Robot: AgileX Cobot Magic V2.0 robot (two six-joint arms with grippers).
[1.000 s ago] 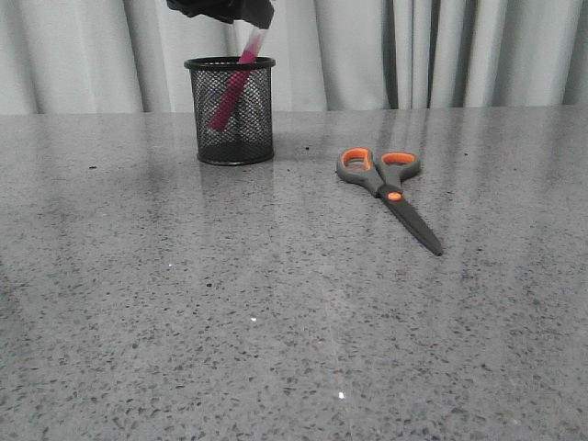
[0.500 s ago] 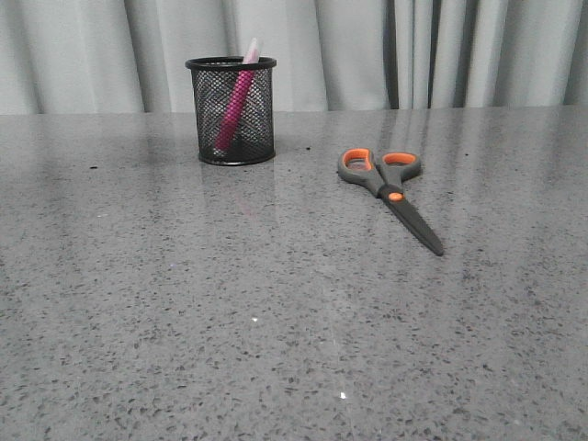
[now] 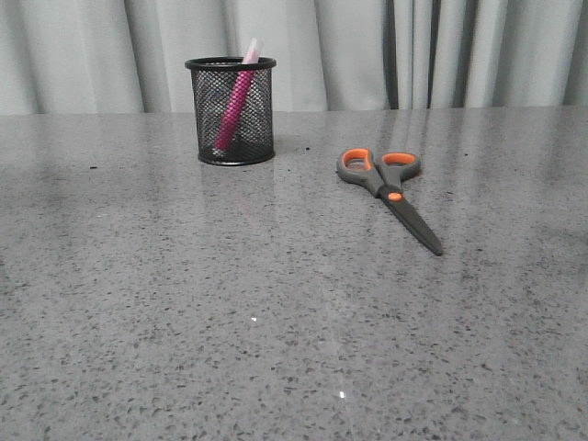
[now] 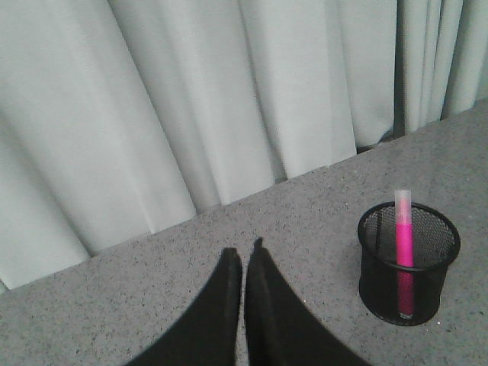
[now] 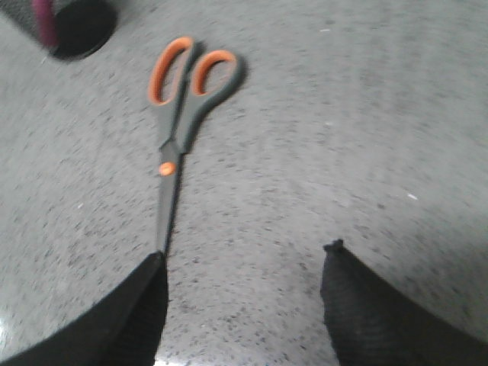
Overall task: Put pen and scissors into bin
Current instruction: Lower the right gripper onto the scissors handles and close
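Observation:
The black mesh bin (image 3: 231,110) stands upright at the back left of the table, with the pink pen (image 3: 235,103) leaning inside it and its pale cap poking above the rim. The left wrist view shows the bin (image 4: 409,263) and pen (image 4: 403,244) off to one side of my left gripper (image 4: 242,247), which is shut on nothing. The scissors (image 3: 390,191) lie flat right of the bin, handles toward the curtain. My right gripper (image 5: 245,254) hovers open above the table, one fingertip (image 5: 155,263) over the blade tip of the scissors (image 5: 177,137). Neither gripper shows in the front view.
Pale curtains (image 3: 386,50) hang along the table's far edge. The grey speckled tabletop (image 3: 276,322) stretches toward the front. A corner of the bin (image 5: 72,27) shows in the right wrist view beyond the scissors' handles.
One second ago a gripper held the pen's cap above the bin; it has let go and moved up out of the front view. The pen now rests inside the bin.

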